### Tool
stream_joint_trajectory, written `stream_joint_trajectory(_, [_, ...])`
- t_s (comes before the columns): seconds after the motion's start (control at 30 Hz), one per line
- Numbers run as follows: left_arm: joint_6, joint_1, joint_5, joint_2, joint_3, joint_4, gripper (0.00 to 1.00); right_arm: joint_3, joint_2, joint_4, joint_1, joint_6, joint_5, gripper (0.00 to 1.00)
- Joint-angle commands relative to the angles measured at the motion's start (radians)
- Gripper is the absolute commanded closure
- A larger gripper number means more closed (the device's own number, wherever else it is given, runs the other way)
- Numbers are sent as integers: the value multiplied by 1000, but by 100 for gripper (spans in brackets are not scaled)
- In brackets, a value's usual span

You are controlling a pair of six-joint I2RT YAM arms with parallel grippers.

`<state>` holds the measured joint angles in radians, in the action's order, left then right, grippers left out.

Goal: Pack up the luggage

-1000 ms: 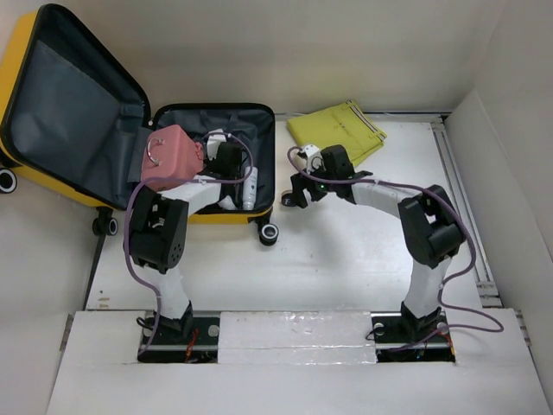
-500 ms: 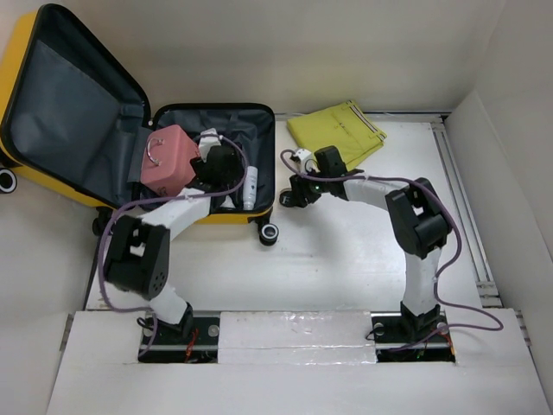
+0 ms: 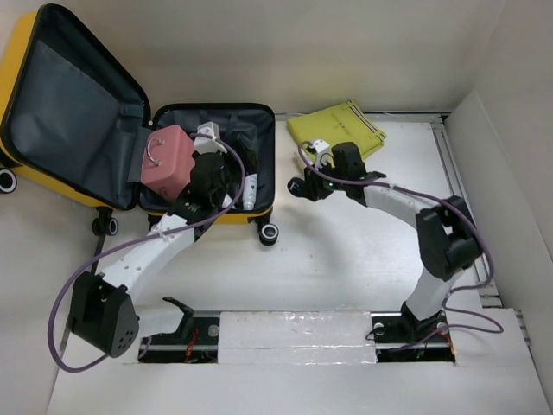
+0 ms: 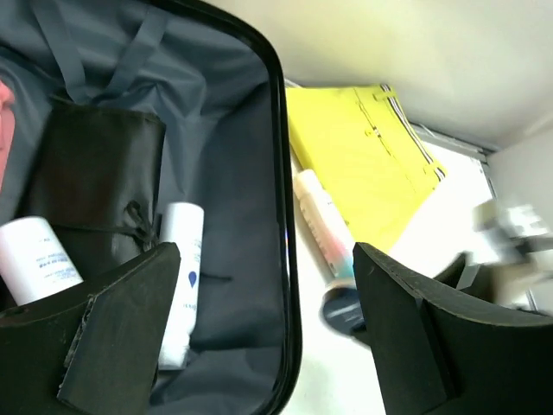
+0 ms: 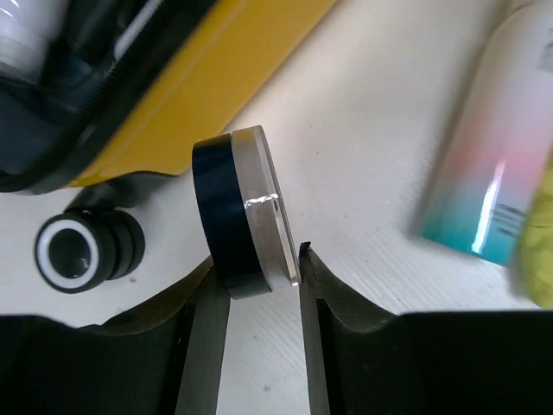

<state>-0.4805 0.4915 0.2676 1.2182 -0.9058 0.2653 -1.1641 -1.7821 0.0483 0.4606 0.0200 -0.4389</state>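
The luggage (image 3: 78, 95) is lying open at the far left corner of the worktop (image 3: 346, 259). Its yellow lid is standing up and leaning away to the left, showing the grey lining, and the base half is sitting flat with its wheels pointing towards the arms. A pink case (image 3: 168, 160) is resting at the left side of the base, against the hinge. Beside it in the base are lying a black pouch (image 4: 95, 186) and two white bottles (image 4: 180, 277).

The left arm is stretching out long and low, and the left end effector (image 4: 266, 252) is hovering over the base half. Its fingers are standing wide apart and holding nothing.

The right end effector (image 5: 257, 259) is working just beside the luggage's right wall, near a caster wheel (image 5: 82, 251). It is gripping a small round jar (image 5: 238, 207), dark blue with a clear disc on one face. One finger is pressing on each flat side, so the jar is standing on edge.

A tube (image 5: 492, 173) fading from pink to teal is lying on the worktop close by. Beyond it a folded yellow garment (image 3: 337, 130) is sitting near the back wall.
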Motion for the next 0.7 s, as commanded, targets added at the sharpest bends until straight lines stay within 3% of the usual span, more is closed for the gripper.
stream_joint_trajectory(0.0, [-16,12,-54,-71,37,28,23,23,152,-32,-4,-23,43,100])
stream_joint_trajectory(0.17, [-61,12,-137,-207,120,127,23,-46,202,-4,76,-37,52,100])
stream_joint_trajectory(0.3, [-86,21,-119,-336,180,180,23,-277,23,-20,174,-95,31,100])
stream_joint_trajectory(0.33, [-86,21,-119,-350,180,180,23,-325,-17,-21,190,-95,31,95])
stream_joint_trajectory(0.37, [-86,21,-107,-359,191,180,23,-376,-57,-21,203,-127,45,84])
stream_joint_trajectory(0.43, [-76,21,-85,-359,191,149,23,-489,-112,-21,213,-153,45,60])
stream_joint_trajectory(0.47, [-76,21,-74,-359,191,105,23,-506,-125,-21,213,-182,45,39])
stream_joint_trajectory(0.53, [-66,21,-74,-370,203,94,23,-481,-113,-33,192,-183,61,31])
stream_joint_trajectory(0.67, [-75,21,-117,-381,251,123,23,-320,-16,-94,104,-183,149,32])
